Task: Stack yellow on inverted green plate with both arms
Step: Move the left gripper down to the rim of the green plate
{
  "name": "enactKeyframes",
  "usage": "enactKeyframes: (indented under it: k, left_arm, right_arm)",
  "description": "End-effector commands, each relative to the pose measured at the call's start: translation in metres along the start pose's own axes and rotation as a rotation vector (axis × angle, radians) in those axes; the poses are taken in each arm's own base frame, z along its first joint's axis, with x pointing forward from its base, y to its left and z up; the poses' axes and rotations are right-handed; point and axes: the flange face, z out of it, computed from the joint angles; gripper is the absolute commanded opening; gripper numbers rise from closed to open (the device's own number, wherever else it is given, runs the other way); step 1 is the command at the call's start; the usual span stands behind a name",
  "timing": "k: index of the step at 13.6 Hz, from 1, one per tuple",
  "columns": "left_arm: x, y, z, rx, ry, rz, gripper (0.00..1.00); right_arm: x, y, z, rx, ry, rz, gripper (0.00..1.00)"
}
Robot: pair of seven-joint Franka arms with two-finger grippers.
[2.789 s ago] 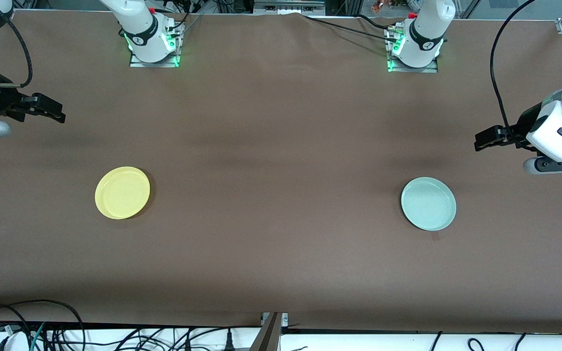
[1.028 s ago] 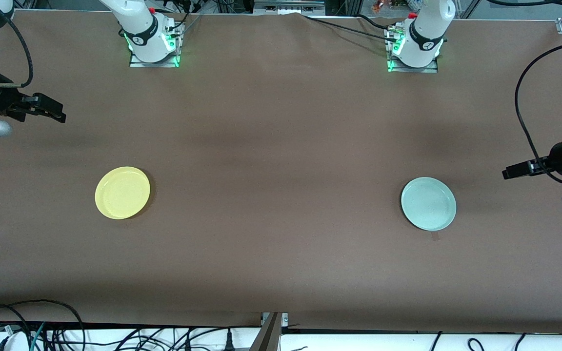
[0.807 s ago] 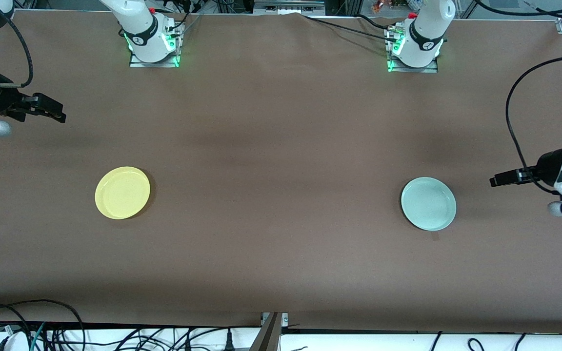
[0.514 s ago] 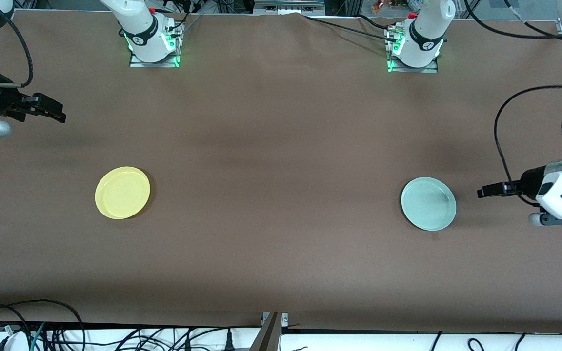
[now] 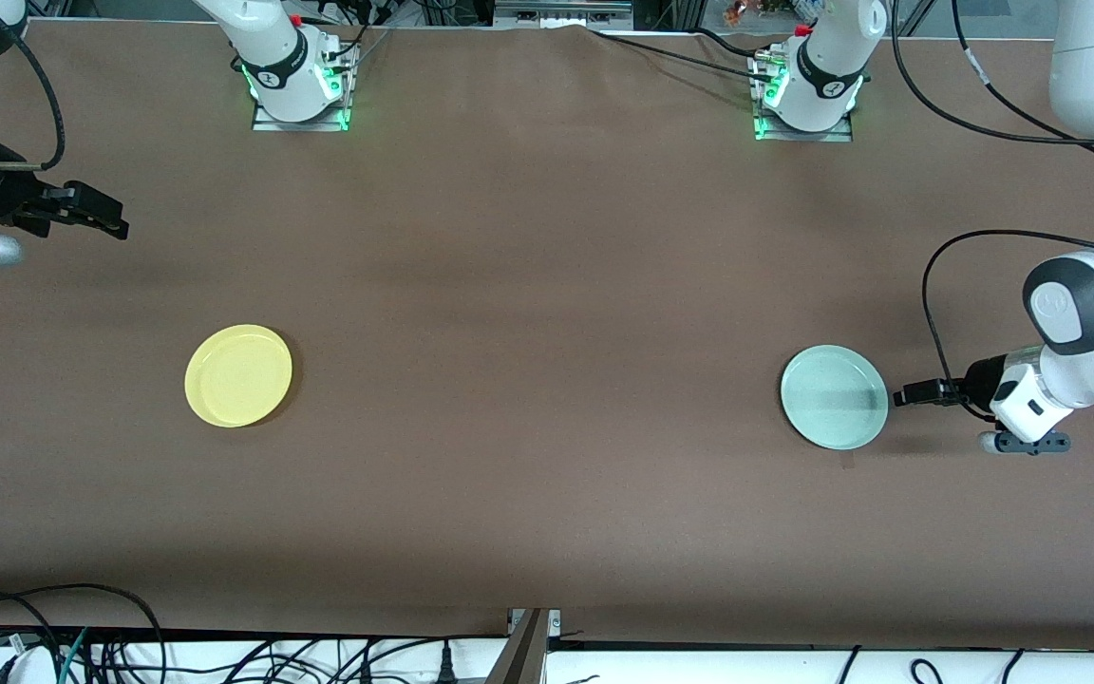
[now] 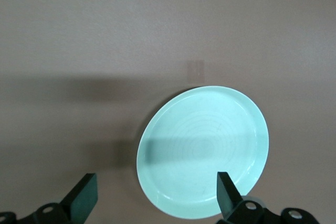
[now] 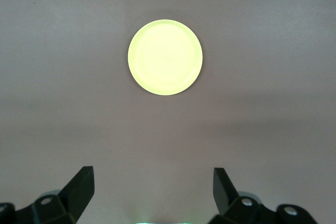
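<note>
The pale green plate [image 5: 834, 396] lies rim up on the brown table toward the left arm's end. My left gripper [image 5: 906, 392] is open, still well above the table, out past the plate's rim on the side toward the table's end. In the left wrist view the green plate [image 6: 203, 150] reaches in between the spread fingers of the gripper [image 6: 156, 196], without touching them. The yellow plate [image 5: 238, 375] lies rim up toward the right arm's end. My right gripper [image 5: 103, 220] is open and empty, waiting above the table's end. In the right wrist view the yellow plate [image 7: 165, 57] lies well ahead of the gripper [image 7: 152, 190].
The two arm bases [image 5: 298, 81] [image 5: 808, 90] stand along the table edge farthest from the front camera. A small dark mark [image 5: 848, 461] is on the cloth just nearer the front camera than the green plate. Cables [image 5: 129, 646] hang below the front edge.
My left arm has swung down and in from the table's end, bringing its open gripper nearer to the green plate's rim. The right arm and both plates have not moved.
</note>
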Motion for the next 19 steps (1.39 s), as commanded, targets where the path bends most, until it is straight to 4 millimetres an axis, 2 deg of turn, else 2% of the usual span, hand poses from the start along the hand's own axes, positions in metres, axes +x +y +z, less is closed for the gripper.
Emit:
enactKeyframes:
  k: [1,5,13,19]
  left_arm:
    - [0.002,-0.006,0.017,-0.037,0.015,0.02,1.0]
    - [-0.011,-0.015,0.055,-0.01,0.015,0.023,1.0]
    - [-0.014,-0.008,0.076,0.001,-0.013,0.062,1.0]
    - [-0.015,-0.014,0.09,0.009,-0.014,0.151,1.0]
  right_arm:
    - [-0.003,-0.001,-0.005,-0.003,-0.003,-0.002,1.0]
    - [-0.003,-0.002,-0.005,-0.003,-0.003,-0.003,1.0]
    - [-0.003,-0.002,-0.005,-0.003,-0.002,-0.003,1.0]
    - [-0.004,-0.005,-0.006,-0.003,-0.003,-0.008,1.0]
